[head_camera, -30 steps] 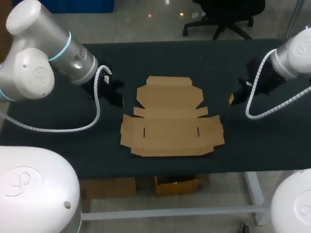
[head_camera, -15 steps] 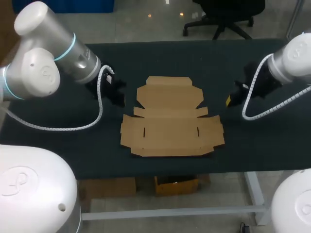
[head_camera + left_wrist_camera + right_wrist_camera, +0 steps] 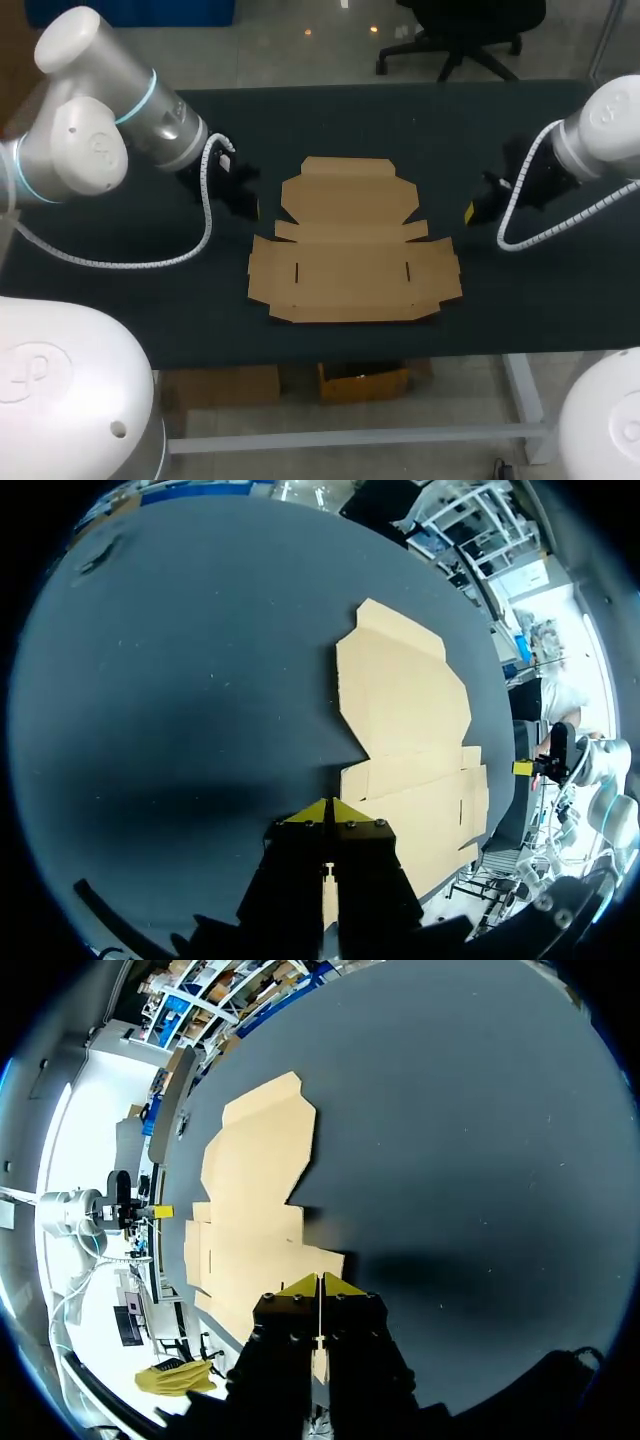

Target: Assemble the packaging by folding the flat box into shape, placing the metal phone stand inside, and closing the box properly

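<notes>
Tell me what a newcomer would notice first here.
The flat box lies unfolded in the middle of the dark table. The left gripper and the right gripper flank it, one at each side, both shut and empty.

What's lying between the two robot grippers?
The flat cardboard box lies between the left gripper and the right gripper, touching neither, as the head view shows.

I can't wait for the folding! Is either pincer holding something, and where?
Nothing. The left pincer and right pincer are shut empty, apart from the flat box.
</notes>
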Controlling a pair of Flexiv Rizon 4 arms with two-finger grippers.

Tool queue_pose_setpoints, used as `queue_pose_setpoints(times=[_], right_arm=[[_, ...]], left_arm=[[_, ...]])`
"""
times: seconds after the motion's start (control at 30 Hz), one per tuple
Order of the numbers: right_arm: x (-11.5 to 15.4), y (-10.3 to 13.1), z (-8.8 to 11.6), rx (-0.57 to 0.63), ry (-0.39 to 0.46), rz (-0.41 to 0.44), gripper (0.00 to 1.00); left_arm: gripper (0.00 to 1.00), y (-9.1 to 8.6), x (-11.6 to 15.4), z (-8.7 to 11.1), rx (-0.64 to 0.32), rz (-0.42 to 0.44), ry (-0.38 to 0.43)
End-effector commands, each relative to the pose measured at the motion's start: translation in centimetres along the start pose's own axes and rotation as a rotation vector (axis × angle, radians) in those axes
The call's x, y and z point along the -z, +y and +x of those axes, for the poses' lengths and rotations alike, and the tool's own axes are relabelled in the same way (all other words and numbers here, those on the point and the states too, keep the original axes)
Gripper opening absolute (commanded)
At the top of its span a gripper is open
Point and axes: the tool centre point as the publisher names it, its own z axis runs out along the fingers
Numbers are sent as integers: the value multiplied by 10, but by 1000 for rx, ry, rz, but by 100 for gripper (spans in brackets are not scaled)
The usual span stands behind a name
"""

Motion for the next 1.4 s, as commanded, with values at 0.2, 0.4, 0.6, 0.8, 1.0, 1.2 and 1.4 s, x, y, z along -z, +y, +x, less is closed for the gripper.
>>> queue_pose_setpoints(times=[0.2,0.4,0.6,0.8,1.0,1.2,1.4], right_arm=[[-1,3,-1,12,13,12,0],[-14,11,-4,25,37,0,0],[-24,14,-3,37,43,13,0],[-36,18,-4,56,48,21,0],[-40,21,-2,58,52,28,0],[-46,21,-1,62,60,34,0],[-49,19,-1,65,65,35,0]], left_arm=[[0,-1,-1,1,-10,-2,-2],[0,-8,-7,3,-37,9,0],[0,-10,-12,2,-68,23,5],[0,-11,-20,-1,-89,45,-3],[0,-11,-25,-5,-114,54,8],[0,-10,-32,-7,-144,48,10],[0,-11,-38,-9,-184,45,23]])
